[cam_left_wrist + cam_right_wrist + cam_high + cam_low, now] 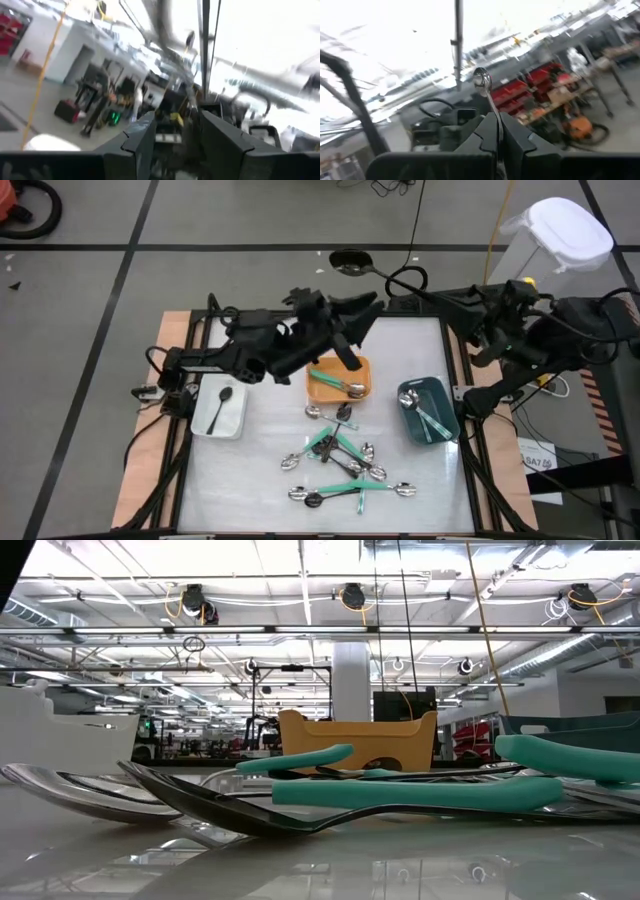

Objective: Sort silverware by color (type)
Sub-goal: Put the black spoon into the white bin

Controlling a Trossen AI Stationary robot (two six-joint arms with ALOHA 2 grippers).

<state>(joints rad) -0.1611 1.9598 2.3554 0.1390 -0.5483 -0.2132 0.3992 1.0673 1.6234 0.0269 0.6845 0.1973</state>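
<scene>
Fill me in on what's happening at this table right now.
Two robot arms are sorting silverware into bins. The right gripper is shut on a black spoon, raised off the table at its far edge. The left gripper hangs above the orange bin, which holds one teal-handled spoon. The white bin holds a black spoon, the dark teal bin a couple of pieces. A pile remains unsorted on the table.
</scene>
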